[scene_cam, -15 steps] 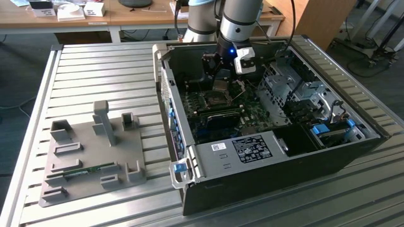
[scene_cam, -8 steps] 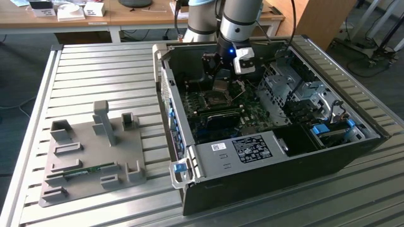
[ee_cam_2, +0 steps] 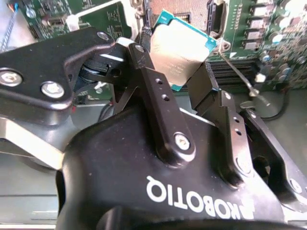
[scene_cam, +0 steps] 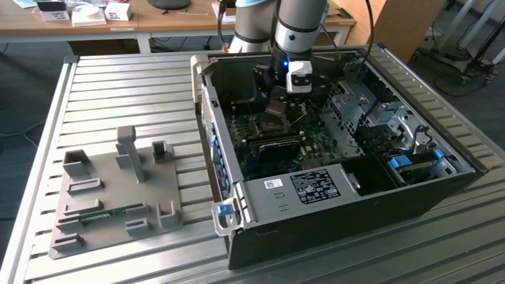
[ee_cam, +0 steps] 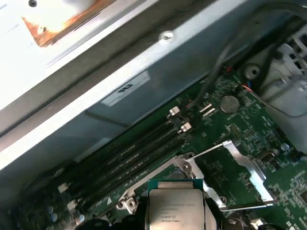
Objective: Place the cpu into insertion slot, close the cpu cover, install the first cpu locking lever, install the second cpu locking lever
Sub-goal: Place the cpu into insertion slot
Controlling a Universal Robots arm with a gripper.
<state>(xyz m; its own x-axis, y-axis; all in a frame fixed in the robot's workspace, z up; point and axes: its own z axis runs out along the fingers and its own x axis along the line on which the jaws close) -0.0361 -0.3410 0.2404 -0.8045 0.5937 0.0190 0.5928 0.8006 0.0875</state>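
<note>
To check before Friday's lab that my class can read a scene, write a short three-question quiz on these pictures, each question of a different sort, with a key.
1. True or false: the tool grips the cpu.
2. Where is the cpu? A) seated in the slot B) held above the motherboard C) lying on the table
3. Short answer: how many fingers pinch the cpu?

Key: 1 true; 2 B; 3 two.
</note>
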